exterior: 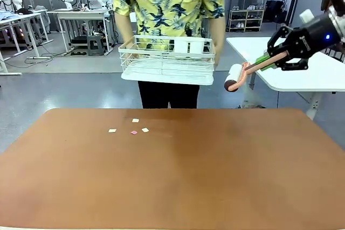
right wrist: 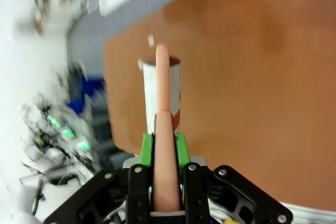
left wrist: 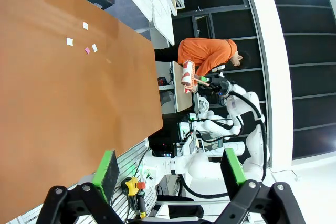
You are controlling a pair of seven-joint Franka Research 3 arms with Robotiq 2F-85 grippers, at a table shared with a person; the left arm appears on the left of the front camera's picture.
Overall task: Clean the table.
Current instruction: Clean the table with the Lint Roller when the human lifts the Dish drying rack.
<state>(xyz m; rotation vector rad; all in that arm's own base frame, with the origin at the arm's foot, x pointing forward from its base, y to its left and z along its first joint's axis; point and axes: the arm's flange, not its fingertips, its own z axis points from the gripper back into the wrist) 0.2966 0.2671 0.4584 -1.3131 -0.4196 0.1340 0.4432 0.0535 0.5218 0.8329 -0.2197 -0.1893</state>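
Observation:
The reddish-brown table [exterior: 215,176] carries several small paper scraps [exterior: 135,127], white and pink, left of its middle near the far edge. High above the table's far right corner, my right gripper [exterior: 274,57] is shut on the pink handle of a lint roller [exterior: 235,77], whose white head points left and down. In the right wrist view the handle sits between the green pads of my right gripper [right wrist: 164,148], and the lint roller [right wrist: 163,90] hangs over the table [right wrist: 252,77]. My left gripper [left wrist: 170,169] stands open and holds nothing, off the table [left wrist: 63,103] edge, with the scraps [left wrist: 84,40] far ahead.
A person in a yellow patterned shirt stands at the far side holding a white wire basket [exterior: 167,60] above the far edge. A white table [exterior: 302,74] stands at the back right, under my right arm. Grey workbenches stand at the back left.

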